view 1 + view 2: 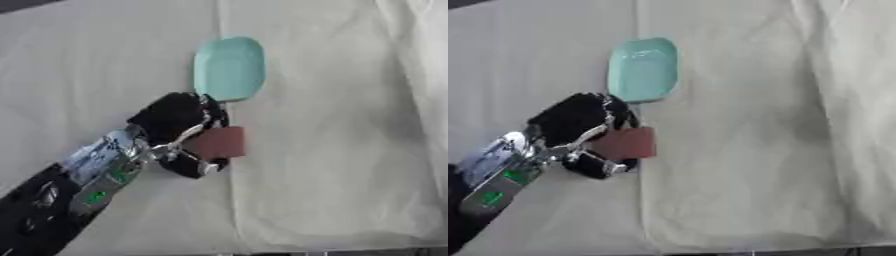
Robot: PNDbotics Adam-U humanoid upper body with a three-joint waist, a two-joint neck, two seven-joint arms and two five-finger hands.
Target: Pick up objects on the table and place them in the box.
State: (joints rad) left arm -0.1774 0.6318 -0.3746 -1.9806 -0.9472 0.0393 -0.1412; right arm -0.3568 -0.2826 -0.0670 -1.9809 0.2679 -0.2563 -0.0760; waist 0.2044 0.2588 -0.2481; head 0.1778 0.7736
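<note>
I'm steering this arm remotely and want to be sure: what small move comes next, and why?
Probably lift the left hand a little and carry it toward the mint-green box. Its fingers are curled round the reddish-brown block, so the grasp looks made, and the box lies just beyond the hand on the white cloth.

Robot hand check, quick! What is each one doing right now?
Left robot hand: closed around a reddish-brown block, just below the mint green box.
Right robot hand: not in the pictures.
</note>
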